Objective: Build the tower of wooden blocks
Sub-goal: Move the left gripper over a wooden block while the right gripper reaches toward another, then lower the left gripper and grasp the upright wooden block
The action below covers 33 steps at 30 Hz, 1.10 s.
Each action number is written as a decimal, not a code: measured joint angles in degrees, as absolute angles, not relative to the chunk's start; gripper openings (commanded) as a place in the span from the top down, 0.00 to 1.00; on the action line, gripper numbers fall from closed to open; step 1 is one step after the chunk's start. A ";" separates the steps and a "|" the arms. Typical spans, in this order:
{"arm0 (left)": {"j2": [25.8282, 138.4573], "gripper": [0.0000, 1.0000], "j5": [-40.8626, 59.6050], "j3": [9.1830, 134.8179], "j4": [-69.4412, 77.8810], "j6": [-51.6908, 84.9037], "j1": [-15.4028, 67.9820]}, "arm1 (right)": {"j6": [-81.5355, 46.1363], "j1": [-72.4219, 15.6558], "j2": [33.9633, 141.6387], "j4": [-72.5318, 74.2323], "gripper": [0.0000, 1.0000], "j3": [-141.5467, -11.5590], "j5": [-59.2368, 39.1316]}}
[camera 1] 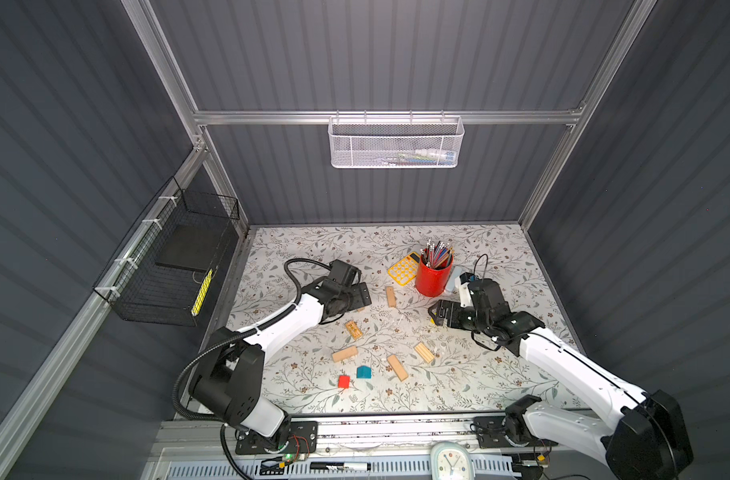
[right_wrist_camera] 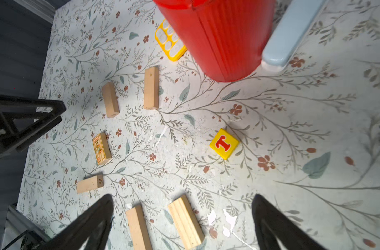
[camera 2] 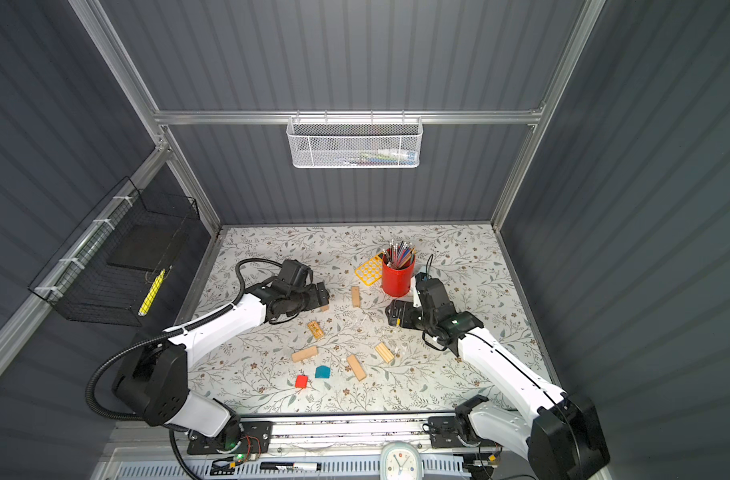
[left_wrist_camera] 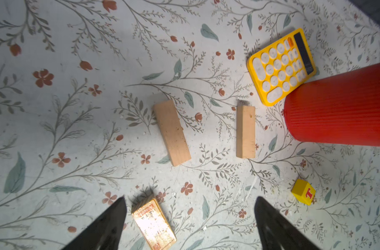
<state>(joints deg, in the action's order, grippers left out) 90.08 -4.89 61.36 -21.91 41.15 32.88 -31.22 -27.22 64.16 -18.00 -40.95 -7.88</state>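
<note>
Your left end effector (left_wrist_camera: 189,199) has its fingers spread wide and holds nothing. In both top views it hangs over the table (camera 1: 313,249), well to the left of the red pencil cup (camera 1: 433,276). In its wrist view a printed plank (left_wrist_camera: 153,223) lies just beside one finger. Beyond that, toward the cup, are a bare plank (left_wrist_camera: 171,132) and a second bare plank (left_wrist_camera: 245,132), which is the nearer of the two to the cup.

Your right end effector (right_wrist_camera: 182,197) is also spread and empty. It sits just in front of the cup, on the side toward the arm bases. The yellow cube (right_wrist_camera: 224,144) sits on the table under it, near the cup but not touching it.

No tower is standing. The wood blocks (camera 1: 397,367) all lie singly, none resting on another. Farther from the cup, toward the arm bases, you have a grooved plank (camera 1: 424,352) and a numbered plank (camera 1: 344,354). The teal house block (camera 1: 363,372) and the red cube (camera 1: 344,381) lie farthest from the cup. A yellow calculator (camera 1: 403,269) lies right against the cup's far-left side.
</note>
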 measured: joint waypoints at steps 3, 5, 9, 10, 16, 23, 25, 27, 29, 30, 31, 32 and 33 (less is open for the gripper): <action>94.24 0.15 -5.43 65.34 -24.01 41.17 33.87 | -31.70 -28.99 66.11 -17.26 0.01 -40.95 -8.14; 98.02 0.17 -6.72 68.97 -25.87 41.17 34.54 | -31.94 -29.67 67.26 -17.08 0.01 -40.95 -8.45; 104.68 0.20 -9.30 74.61 -29.19 41.19 35.22 | -31.92 -29.74 68.16 -16.67 0.01 -41.08 -8.45; 105.73 0.21 -9.63 75.31 -29.85 41.19 35.22 | -31.90 -29.74 68.31 -16.71 0.01 -41.32 -8.49; 110.87 0.27 -12.73 78.52 -33.04 41.71 35.22 | -31.24 -29.74 69.08 -16.19 0.01 -43.03 -8.67; 113.75 0.36 -16.05 80.79 -34.87 43.35 35.22 | -30.35 -29.74 69.08 -16.12 0.01 -43.20 -8.67; 114.04 0.38 -16.62 81.41 -34.65 43.77 35.22 | -30.11 -29.74 69.10 -16.16 0.01 -43.20 -8.67; 114.04 0.40 -16.95 81.65 -34.48 44.12 35.22 | -29.89 -29.74 69.12 -16.16 0.01 -43.20 -8.67; 114.30 0.42 -17.08 82.02 -34.28 44.25 35.22 | -29.63 -29.74 69.12 -16.16 0.01 -43.20 -8.67; 114.65 0.42 -17.19 82.41 -34.28 44.29 35.22 | -29.54 -29.74 69.12 -16.16 0.01 -43.20 -8.64; 115.09 0.43 -17.26 82.81 -34.17 44.47 35.22 | -29.47 -29.74 69.14 -16.16 0.01 -43.20 -8.64; 115.48 0.44 -17.45 82.94 -34.06 44.69 35.20 | -29.36 -29.74 69.17 -16.16 0.01 -43.20 -8.64; 115.79 0.44 -17.65 82.94 -34.00 44.88 35.20 | -29.32 -29.74 69.23 -16.19 0.01 -43.20 -8.67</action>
<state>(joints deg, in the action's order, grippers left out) 115.79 -17.65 82.94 -34.00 44.88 35.20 -29.32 -29.74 69.23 -16.19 -43.20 -8.67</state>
